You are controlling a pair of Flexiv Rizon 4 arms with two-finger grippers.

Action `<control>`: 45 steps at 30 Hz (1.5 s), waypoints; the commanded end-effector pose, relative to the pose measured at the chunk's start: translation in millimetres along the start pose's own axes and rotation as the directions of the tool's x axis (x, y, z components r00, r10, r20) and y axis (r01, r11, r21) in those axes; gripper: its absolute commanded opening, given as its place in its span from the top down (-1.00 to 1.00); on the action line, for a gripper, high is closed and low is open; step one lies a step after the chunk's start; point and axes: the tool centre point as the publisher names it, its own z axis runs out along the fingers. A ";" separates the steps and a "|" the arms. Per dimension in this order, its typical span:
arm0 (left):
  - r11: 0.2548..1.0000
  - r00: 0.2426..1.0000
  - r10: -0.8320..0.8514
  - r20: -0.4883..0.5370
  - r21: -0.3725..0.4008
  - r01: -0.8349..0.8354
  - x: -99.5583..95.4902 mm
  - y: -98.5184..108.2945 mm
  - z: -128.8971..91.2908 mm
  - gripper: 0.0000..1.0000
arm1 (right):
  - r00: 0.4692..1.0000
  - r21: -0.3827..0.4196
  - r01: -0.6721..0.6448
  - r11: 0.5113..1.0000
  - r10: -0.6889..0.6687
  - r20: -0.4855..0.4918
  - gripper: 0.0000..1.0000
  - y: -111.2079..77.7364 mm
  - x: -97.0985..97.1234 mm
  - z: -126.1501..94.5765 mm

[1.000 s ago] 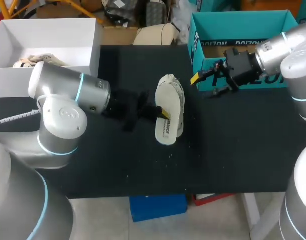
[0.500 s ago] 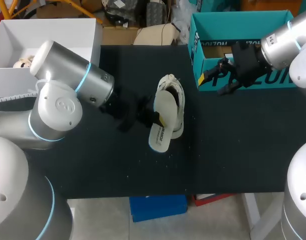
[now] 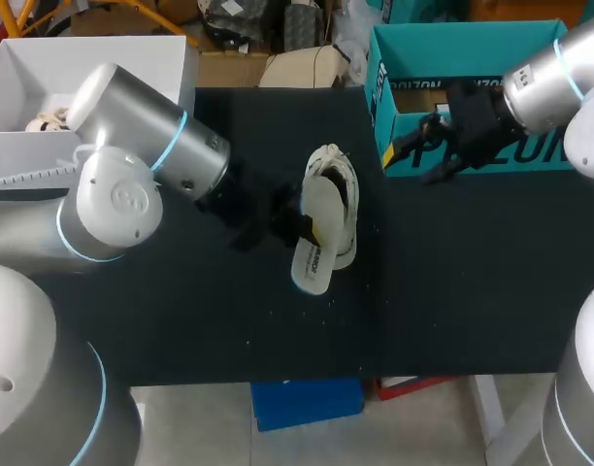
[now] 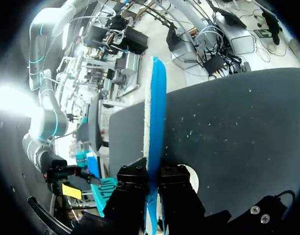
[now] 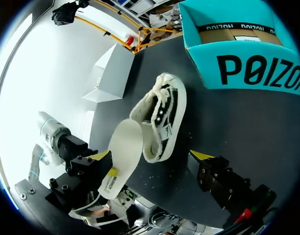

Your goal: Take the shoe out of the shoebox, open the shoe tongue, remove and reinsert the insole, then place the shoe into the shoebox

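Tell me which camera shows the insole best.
The right wrist view: the insole shows its broad pale face, one end in the left gripper, the other by the shoe. The head view shows it smaller, overlapping the shoe. The left wrist view shows only its edge between the fingers.

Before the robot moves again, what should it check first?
1. Grip: the left gripper is shut on the insole: ok.
2. Is the insole fully out of the shoe: cannot tell, its front end overlaps the opening.
3. Is the shoe held steady: not ok, nothing grips it.
4. Spare hand: the right gripper is open and empty: ok.
5. Is the shoebox open on top: ok.
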 end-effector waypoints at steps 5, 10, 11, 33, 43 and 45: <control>0.992 0.960 -0.072 0.270 0.115 0.042 3.5 -10.1 4.7 1.00 | 0.979 -0.009 0.205 0.979 -0.205 -0.020 -1.00 -0.9 16.7 15.0; 0.996 0.962 -0.075 0.262 0.068 0.059 11.2 -29.9 -9.8 1.00 | 0.966 -0.039 0.259 0.965 -0.260 -0.014 -1.00 -0.5 20.3 17.4; 0.996 0.961 -0.078 0.263 0.060 0.064 12.1 -34.4 -13.5 1.00 | 0.966 -0.039 0.259 0.965 -0.260 -0.014 -1.00 -0.5 20.3 17.4; 0.988 0.977 -0.140 0.160 0.090 0.127 40.8 -88.5 -44.5 1.00 | 0.521 0.121 0.789 0.602 -0.760 0.387 -1.00 3.1 56.8 33.0; 0.988 0.977 -0.140 0.160 0.090 0.127 40.8 -88.5 -44.5 1.00 | 0.521 0.121 0.789 0.602 -0.760 0.387 -1.00 3.1 56.8 33.0; 0.988 0.977 -0.140 0.160 0.090 0.127 40.8 -88.5 -44.5 1.00 | 0.521 0.121 0.789 0.602 -0.760 0.387 -1.00 3.1 56.8 33.0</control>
